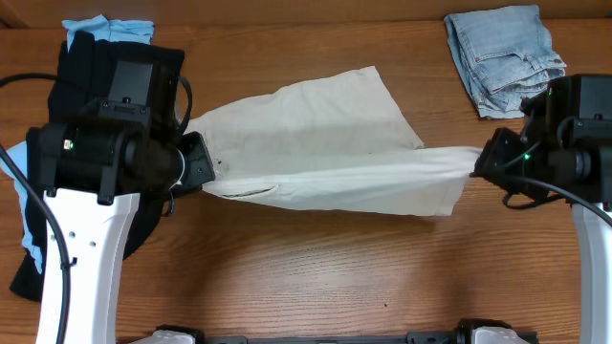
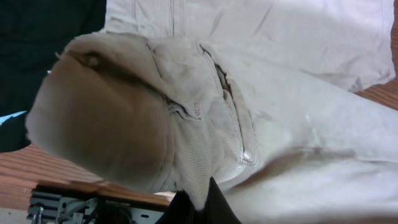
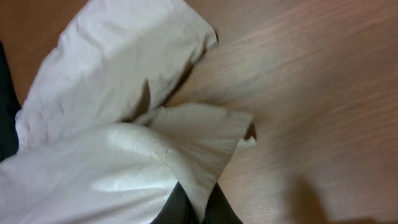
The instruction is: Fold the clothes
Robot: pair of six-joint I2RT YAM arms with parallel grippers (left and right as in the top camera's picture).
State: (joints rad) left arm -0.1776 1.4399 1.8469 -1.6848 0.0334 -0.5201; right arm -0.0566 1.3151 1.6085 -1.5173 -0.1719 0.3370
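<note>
Overhead, we see the khaki shorts [image 1: 325,143] stretched between the raised grippers, long axis running side to side — left gripper [image 1: 204,164] clamped on the waistband end, right gripper [image 1: 475,162] pinching the near leg's hem. Each arm sits at its own end.

A crumpled pair of light-blue denim jeans [image 1: 505,57] lies on the wooden table [image 1: 316,277] beyond the right gripper [image 1: 478,161], near the far edge. A black garment [image 1: 76,62] sprawls behind and to the outer side of the left gripper [image 1: 206,162]. A light-blue cloth [image 1: 105,27] peeks out at its far end.
</note>
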